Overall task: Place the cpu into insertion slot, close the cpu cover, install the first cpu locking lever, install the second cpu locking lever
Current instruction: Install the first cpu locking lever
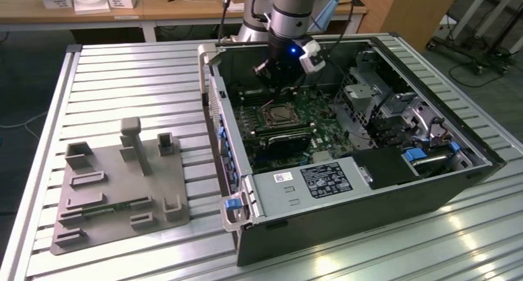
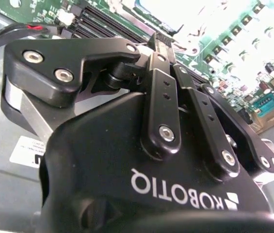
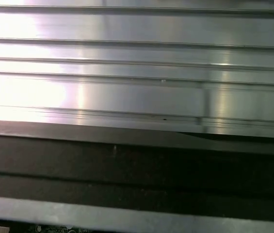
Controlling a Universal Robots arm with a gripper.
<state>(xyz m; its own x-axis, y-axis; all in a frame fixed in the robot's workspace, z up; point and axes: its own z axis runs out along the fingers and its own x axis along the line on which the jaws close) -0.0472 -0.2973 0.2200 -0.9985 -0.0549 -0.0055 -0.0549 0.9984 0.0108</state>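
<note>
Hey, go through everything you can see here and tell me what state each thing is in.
computer case: lying on its side, open, motherboard exposed.
cpu: flat in its socket.
gripper: inside the case, over the motherboard.
grey fixture: flat on the table beside the case.

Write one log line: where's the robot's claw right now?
claw: inside open black computer case | over green motherboard | near square silvery cpu socket

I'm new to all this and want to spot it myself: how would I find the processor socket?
Look inside the open black computer case on the ribbed metal table. On its green motherboard, just under the robot's gripper, sits the socket: the only square silvery frame there.
</note>
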